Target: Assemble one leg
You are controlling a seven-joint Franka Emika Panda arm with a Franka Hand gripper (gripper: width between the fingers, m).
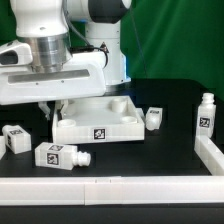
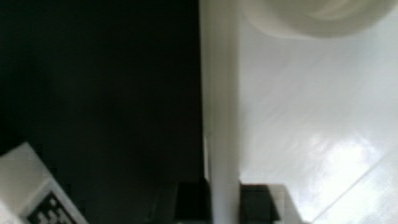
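Observation:
The white square tabletop (image 1: 100, 120) lies on the black table, hollow side up. My gripper (image 1: 53, 107) reaches down at its corner on the exterior view's left. In the wrist view my gripper (image 2: 224, 202) has one dark finger (image 2: 187, 203) on each side of the tabletop's thin upright wall (image 2: 221, 110), pressed against it. Several white legs with tags lie loose: two on the exterior view's left (image 1: 14, 138) (image 1: 60, 156), and one next to the tabletop's right side (image 1: 155, 118). One leg stands upright at the far right (image 1: 205, 112).
A white rail (image 1: 211, 155) runs along the table's right side and a white edge (image 1: 110, 186) along the front. A round boss (image 2: 324, 15) sits inside the tabletop's corner. A tagged leg's corner (image 2: 43, 206) shows beside the fingers.

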